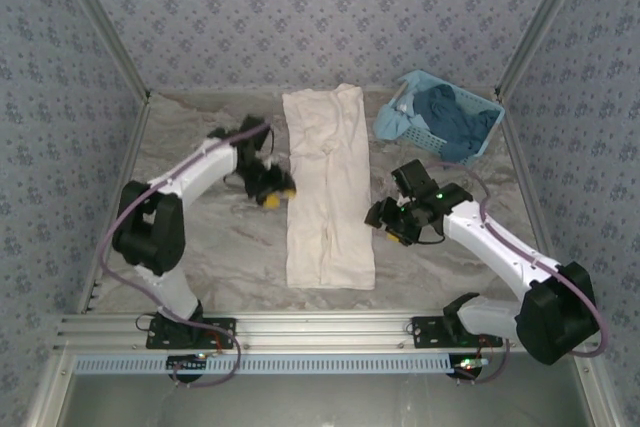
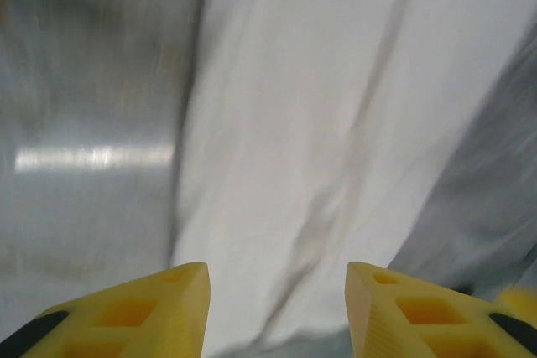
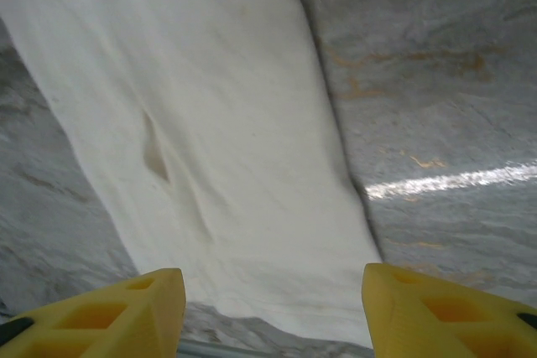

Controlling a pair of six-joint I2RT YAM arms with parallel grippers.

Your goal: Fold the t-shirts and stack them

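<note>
Left wrist view blurred: t-shirt (image 2: 319, 106) ahead of left tool (image 2: 277, 291) was smeared, tabletop (image 2: 84, 123) to its left streaked. Fingers (image 2: 143, 312) of both tools were cropped by bottom edges. Ahead of right tool (image 3: 273, 299), t-shirt ran off the top edge.

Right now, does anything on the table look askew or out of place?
Nothing serious. The cream t-shirt lies flat in a long folded strip, with one small pucker near its middle. The blue basket sits at an angle in the far right corner.
</note>
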